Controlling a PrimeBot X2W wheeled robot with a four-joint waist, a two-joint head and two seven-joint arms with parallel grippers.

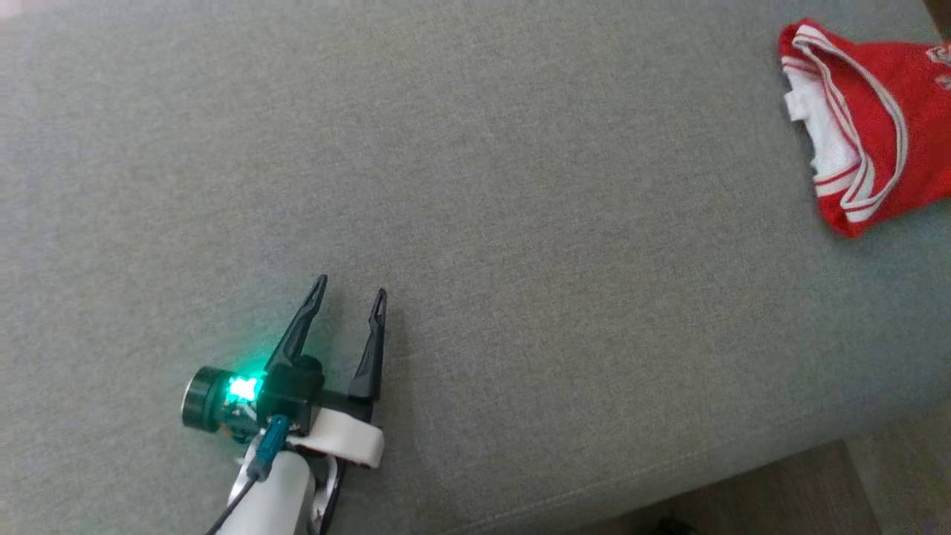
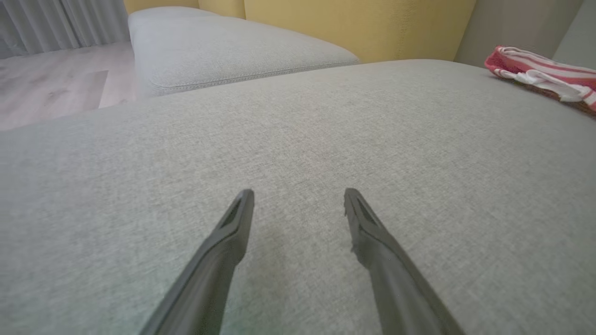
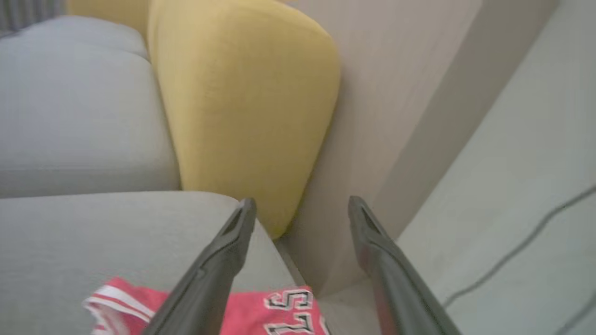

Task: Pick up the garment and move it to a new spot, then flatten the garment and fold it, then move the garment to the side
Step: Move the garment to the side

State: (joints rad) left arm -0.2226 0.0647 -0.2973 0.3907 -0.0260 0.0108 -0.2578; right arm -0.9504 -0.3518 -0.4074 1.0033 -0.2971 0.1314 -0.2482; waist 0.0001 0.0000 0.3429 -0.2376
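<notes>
Cushion (image 1: 475, 186) open; garment (image 1: 880, 122) far rt.

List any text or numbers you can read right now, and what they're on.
"5" (probably): white, black-outlined, on the red garment, right wrist view.
Characters beneath it: cut off by the frame edge, unreadable.
White marks on the garment at the head view's right edge: cut off, unreadable.

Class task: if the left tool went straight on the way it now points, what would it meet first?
Probably the grey seat cushion, since the left tool seems angled slightly down at it; depth is unclear. The red garment lies off to the right.
</notes>
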